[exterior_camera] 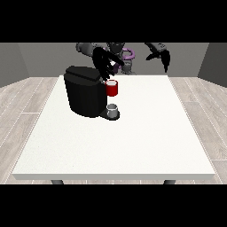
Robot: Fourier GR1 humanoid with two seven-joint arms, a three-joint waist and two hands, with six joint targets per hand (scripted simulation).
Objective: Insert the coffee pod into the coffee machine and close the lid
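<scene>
Upper centre, the hand at the view's left (103,64) spreads its fingers over the machine (84,91), above a red thing (112,88). The hand at the view's right (162,55) hangs relaxed, upper right.

Hand at the view's left (104,63) over the black coffee machine (84,91), fingers spread, red thing at the machine (112,88) just below it, grey thing (113,111) lower at the machine's base, hand at the view's right (163,56) raised, well apart, white table (133,142).
</scene>
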